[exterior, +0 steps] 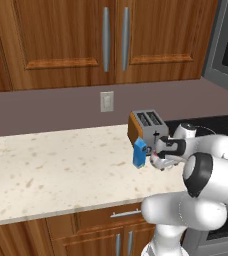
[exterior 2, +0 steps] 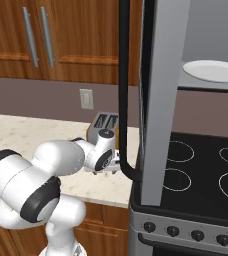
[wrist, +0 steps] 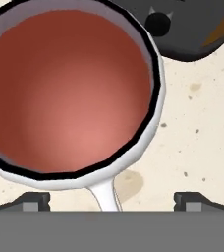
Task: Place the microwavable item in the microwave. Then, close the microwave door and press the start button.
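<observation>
Round white mug [wrist: 70,88], glossy reddish inside; speckled counter [wrist: 202,147].

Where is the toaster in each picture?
Left base view: the toaster is right of the middle, at the back of the counter, behind the blue carton.
Right base view: toaster, left of centre, below the wall socket.
Hand view: probably the dark and brown shape at the top right.
Shared landmark: the speckled counter.

text: none legible | labels: none | brands: none | numbers: none | signs: none
</observation>
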Tool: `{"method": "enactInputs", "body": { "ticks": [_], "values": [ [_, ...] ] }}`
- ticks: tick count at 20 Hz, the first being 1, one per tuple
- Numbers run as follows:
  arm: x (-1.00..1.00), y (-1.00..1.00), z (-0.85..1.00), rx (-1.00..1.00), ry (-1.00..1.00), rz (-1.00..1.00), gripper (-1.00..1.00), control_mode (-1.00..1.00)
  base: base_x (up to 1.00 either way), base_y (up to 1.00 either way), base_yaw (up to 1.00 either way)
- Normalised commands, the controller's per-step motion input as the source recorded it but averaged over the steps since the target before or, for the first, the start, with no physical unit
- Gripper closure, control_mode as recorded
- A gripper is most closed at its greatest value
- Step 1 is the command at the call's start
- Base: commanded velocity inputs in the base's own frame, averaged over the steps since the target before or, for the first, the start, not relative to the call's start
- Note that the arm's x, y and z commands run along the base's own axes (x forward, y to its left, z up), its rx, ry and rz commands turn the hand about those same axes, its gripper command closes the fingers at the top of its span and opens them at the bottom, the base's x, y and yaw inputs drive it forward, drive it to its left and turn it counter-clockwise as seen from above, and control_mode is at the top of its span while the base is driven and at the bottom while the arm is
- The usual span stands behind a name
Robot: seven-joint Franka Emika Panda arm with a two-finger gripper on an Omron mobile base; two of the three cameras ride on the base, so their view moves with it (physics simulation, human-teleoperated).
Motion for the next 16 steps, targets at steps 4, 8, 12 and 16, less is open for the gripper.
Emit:
{"method": "enactInputs", "body": {
  "ticks": [4, 8, 12, 16],
  "values": [
    [0.00, 0.09, -0.22, -0.03, 0.02, 0.00, 1.00, -1.00, 0.00, 0.00, 0.00],
    [0.00, 0.12, -0.19, -0.04, 0.02, 0.00, 1.00, -1.00, 0.00, 0.00, 0.00],
    [0.00, 0.04, -0.01, -0.01, 0.00, 0.00, 1.00, -1.00, 0.00, 0.00, 0.00],
    [0.00, 0.00, 0.00, 0.00, 0.00, 0.00, 1.00, -1.00, 0.00, 0.00, 0.00]
  ]
}}
